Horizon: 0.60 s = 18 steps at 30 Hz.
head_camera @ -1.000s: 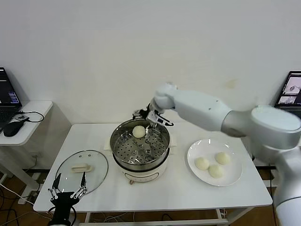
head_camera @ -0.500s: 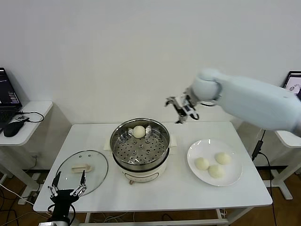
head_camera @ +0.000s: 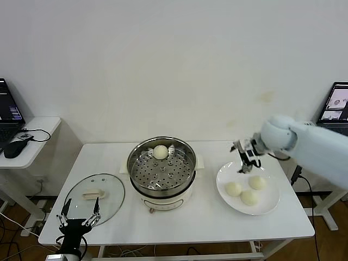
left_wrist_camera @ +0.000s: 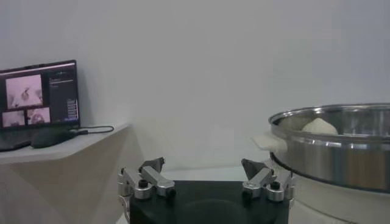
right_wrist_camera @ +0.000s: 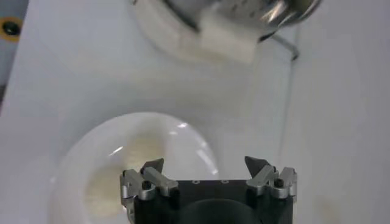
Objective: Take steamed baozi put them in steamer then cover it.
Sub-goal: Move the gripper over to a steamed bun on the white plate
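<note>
While one bun sits in the pot, the rest wait on the plate.

Change: a second ago the right gripper (head_camera: 246, 157) was at the steamer's (head_camera: 161, 167) far rim beside the delivered baozi (head_camera: 160, 151); now it hangs over the plate's (head_camera: 273, 201) 11 o'clock edge, fingers spread wide, carrying nothing.

Steamer: mid-table, uncovered; the one bun lies at 12 o'clock on the perforated tray. Unmoved across the second.

Plate: at 3 o'clock from the steamer, holding three baozi (head_camera: 249, 190) bunched together, untouched.

Cover: glass lid (head_camera: 95, 196) flat on the table at 8 o'clock from the steamer, handle up.

Left gripper: (head_camera: 78, 220) parked at the table's near edge, just off the lid's 6 o'clock rim, fingers open, empty.

Meaning: first transfer looks done; judged one of four in. Right arm appears lined up for the second pick.

Next calls for: descent onto the nearest bun, gentle squeeze.

Risk: soft bun deforming or rolling into its neighbours.
</note>
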Tool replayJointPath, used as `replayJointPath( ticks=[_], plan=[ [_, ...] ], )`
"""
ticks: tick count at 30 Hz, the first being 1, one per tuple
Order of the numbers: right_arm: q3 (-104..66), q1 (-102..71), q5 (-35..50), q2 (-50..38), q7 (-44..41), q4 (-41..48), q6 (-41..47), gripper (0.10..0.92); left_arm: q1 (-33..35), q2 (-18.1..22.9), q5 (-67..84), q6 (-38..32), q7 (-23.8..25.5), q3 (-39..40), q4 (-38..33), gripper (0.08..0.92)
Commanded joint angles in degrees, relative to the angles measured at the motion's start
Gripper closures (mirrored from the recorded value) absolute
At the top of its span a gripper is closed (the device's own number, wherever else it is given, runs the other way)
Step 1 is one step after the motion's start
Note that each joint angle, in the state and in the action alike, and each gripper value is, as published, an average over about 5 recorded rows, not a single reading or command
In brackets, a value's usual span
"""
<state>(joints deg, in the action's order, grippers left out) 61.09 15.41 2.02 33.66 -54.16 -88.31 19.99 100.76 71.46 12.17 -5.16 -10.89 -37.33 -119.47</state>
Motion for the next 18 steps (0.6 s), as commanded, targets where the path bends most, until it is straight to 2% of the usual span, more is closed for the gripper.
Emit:
replayJointPath(
  ticks=[1, 18],
  plan=[
    [-6.7, -13.5, -4.0, -1.5, -0.8, 2.6, 1.4, 0.202, 0.1, 0.0, -0.1, 0.2, 0.0, 0.0, 0.3, 0.177],
    [-11.3, -18.6, -7.5, 9.1, 1.3, 13.7, -1.2, 0.203, 0.5, 0.5, -0.1, -0.1, 0.0, -0.6, 0.4, 0.177]
  ],
)
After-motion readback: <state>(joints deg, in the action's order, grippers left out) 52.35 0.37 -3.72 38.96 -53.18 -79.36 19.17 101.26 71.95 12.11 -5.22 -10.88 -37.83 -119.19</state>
